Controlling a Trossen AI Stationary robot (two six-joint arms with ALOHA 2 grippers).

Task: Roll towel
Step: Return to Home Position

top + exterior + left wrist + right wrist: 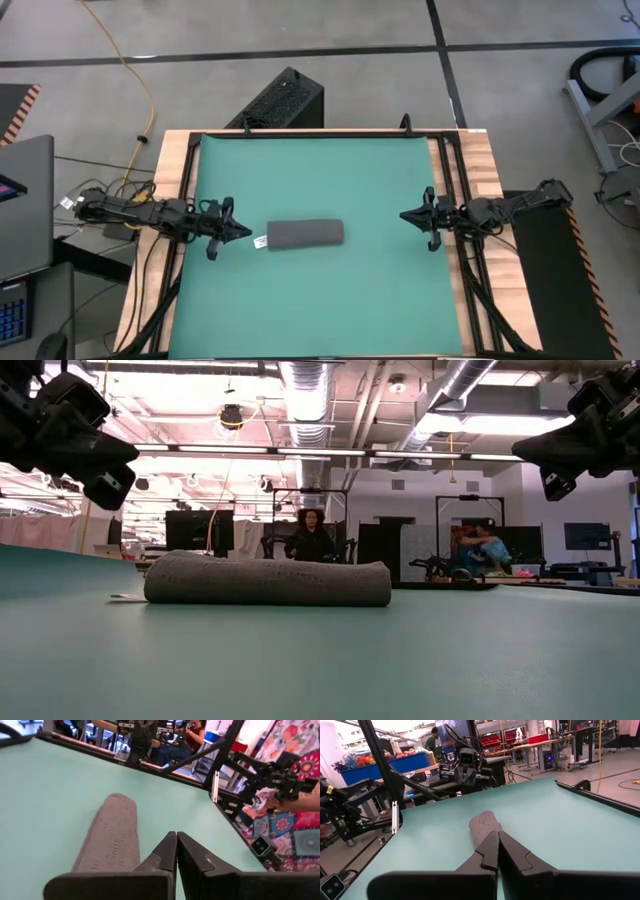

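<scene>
grey rolled towel (305, 234), white-tagged, between left hand (243, 232) and right hand (406, 215)

One towel (305, 234) lies rolled into a single roll, with one small white tag (260, 241) at its end. There is one green mat (320, 170) on one wooden tabletop (490, 160). There are two arms, the left arm (140, 213) and the right arm (505, 207). They carry two pincers, the left pincer (247, 233) and the right pincer (404, 214), each with two fingers (162, 854). Beyond the tabletop's far edge stands one black perforated box (282, 100), and one yellow cable (140, 75) runs across the floor. In the low view, one person (312, 538) sits straight behind the roll.
</scene>
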